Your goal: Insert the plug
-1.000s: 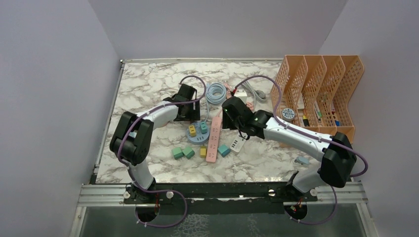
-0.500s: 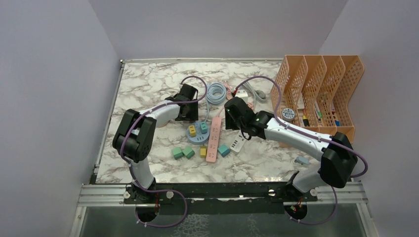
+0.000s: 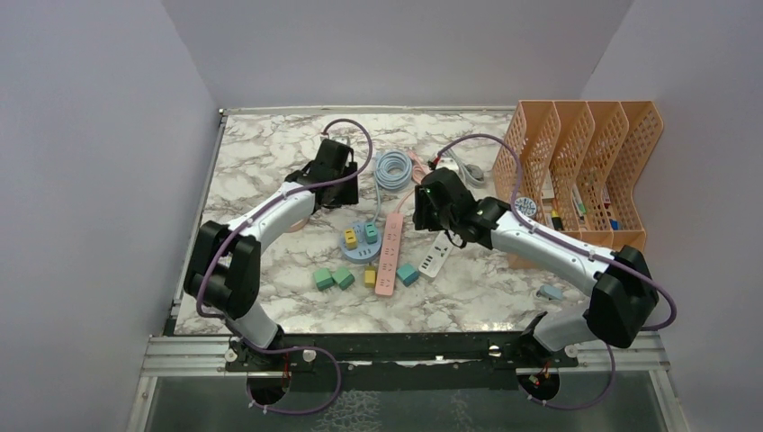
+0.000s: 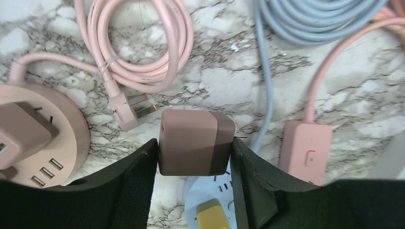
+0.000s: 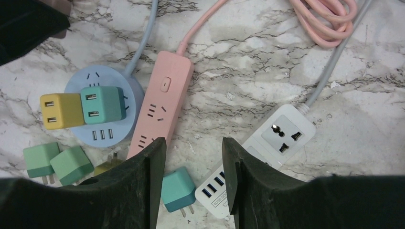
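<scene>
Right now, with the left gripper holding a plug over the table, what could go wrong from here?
The brown plug clamped in the left gripper has its prongs pointing sideways, so they may miss the slots. The nearby blue round hub already carries a yellow adapter and a teal adapter, which the plug could bump. The pink cable's plug lies close by and may snag.

round hub [image 5: 102, 76] lies left of the strip [image 5: 162, 109] (plugs [image 5: 100, 104] on it).
</scene>
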Controlling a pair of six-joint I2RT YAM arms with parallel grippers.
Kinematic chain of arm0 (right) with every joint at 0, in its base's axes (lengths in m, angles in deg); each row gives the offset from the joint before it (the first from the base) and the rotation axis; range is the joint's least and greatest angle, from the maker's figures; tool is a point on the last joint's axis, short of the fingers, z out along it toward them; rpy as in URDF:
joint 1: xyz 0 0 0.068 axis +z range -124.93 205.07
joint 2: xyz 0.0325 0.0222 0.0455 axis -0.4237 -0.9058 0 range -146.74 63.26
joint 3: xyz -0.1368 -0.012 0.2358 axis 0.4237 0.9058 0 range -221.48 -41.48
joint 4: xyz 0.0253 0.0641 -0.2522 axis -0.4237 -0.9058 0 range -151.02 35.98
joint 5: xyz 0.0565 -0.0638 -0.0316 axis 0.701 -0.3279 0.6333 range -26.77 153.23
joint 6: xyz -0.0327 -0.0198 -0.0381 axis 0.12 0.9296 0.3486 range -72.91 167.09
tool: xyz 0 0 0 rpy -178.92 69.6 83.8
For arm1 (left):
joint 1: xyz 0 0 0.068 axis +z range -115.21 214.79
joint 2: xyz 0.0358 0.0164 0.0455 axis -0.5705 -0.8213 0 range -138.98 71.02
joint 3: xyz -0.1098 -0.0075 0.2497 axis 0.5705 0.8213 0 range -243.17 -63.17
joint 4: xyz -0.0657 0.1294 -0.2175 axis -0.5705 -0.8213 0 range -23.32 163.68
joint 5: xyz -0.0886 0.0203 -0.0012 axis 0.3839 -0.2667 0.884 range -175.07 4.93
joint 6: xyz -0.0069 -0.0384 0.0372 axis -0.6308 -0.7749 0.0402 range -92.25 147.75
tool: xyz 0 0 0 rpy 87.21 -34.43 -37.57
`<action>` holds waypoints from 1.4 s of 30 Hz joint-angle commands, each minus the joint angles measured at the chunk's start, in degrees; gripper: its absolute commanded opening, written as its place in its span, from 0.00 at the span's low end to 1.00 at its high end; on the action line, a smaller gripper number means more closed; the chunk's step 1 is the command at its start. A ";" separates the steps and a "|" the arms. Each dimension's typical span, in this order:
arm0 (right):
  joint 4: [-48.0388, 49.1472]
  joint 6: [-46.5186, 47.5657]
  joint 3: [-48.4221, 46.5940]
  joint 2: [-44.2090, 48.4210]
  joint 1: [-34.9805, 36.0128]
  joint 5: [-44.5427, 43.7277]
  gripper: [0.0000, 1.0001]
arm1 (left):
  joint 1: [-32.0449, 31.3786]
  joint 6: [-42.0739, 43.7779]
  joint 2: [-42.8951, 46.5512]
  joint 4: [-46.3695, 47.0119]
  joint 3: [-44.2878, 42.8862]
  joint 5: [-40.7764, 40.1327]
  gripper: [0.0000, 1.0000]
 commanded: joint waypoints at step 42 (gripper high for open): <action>9.08 2.47 -8.80 0.08 -18.92 57.44 0.09 | -13.72 26.27 21.02 34.92 12.41 33.92 0.72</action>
